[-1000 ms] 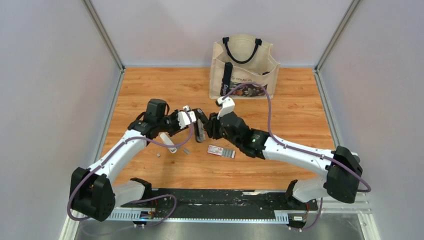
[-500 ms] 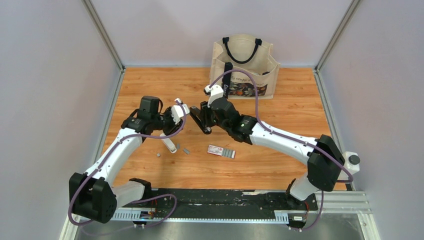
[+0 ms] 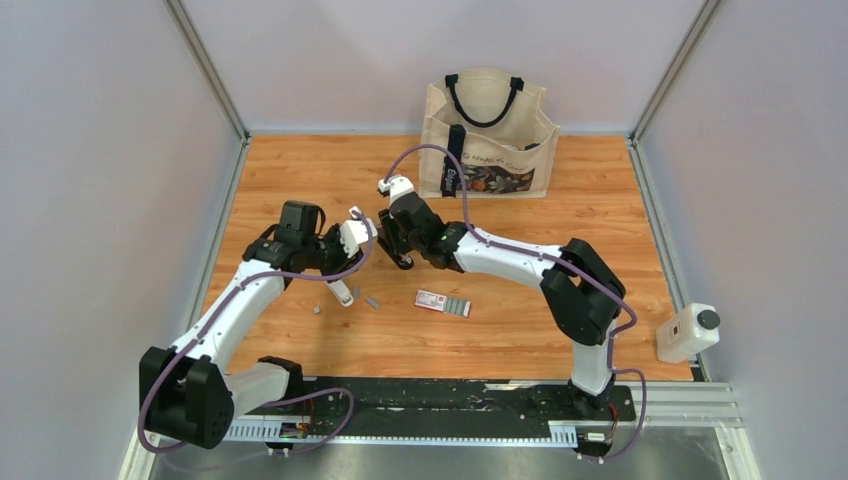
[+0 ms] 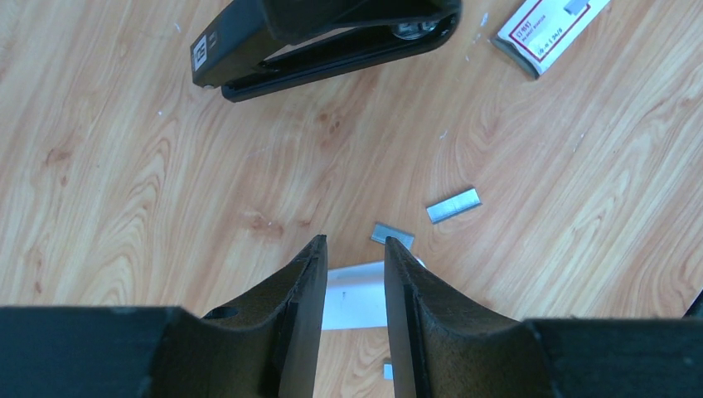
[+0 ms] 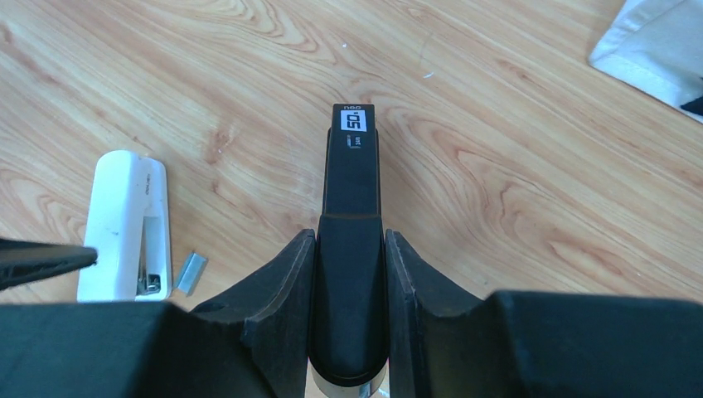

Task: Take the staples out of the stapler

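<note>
A few short grey strips of staples [image 4: 453,205] lie flat on the table [image 4: 124,182], just beside the white stapler [image 5: 124,220]. The left jaws hang right over them, a little way apart, with nothing between them. The right jaws are closed on the back end of the black stapler [image 5: 352,166] and seem to hold it up off the table, close to the left jaws. We cannot tell if more staples are inside it.

We think a few things could go wrong here. The black stapler is long and only its back end is gripped. Its front could tip down or slide out if the arm moves fast. If it falls, it may land on the loose staples and knock them away. Any staples inside it could drop out and scatter too.

The two arms are very near each other. If one reaches in without care, they could bump. That bump could shake the black stapler loose.

The strips are thin and lie flat on the wood. If the left jaws go down for one, they might push it along or snap it into bits. They might also hit the white stapler, which sits just under them, and shove it into the strips.
</note>
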Tool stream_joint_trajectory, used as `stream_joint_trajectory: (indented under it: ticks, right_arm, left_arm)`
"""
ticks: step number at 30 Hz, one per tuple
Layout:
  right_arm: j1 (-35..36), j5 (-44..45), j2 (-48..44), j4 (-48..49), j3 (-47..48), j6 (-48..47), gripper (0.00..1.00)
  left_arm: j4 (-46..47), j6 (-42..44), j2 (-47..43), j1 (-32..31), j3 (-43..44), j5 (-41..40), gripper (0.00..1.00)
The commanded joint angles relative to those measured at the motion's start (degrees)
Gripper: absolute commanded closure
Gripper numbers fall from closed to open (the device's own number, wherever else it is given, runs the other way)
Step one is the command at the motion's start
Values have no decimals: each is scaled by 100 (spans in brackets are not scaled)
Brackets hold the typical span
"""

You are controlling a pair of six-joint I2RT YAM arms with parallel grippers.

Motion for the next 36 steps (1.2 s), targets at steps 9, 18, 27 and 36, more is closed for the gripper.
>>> stream_joint_trajectory:
  ticks: [9, 18, 27, 36]
  right_arm:
    - [-391, -544, 322, 953, 289, 70, 86]
    - [-478, -781, -91, 1436, -431, 290, 41]
    - [-593, -992, -574, 1911, -1029, 474, 35]
    - [-646, -720, -1444, 2236, -2066, 466, 35]
  left_arm:
    - [-550, 1438, 531, -361, 122, -80, 59]
    - [-243, 1710, 1366, -573, 465, -511, 59]
    - [-708, 2844, 1841, -600, 817, -1081, 60]
    - [-867, 4576, 1912, -608, 536, -1171, 63]
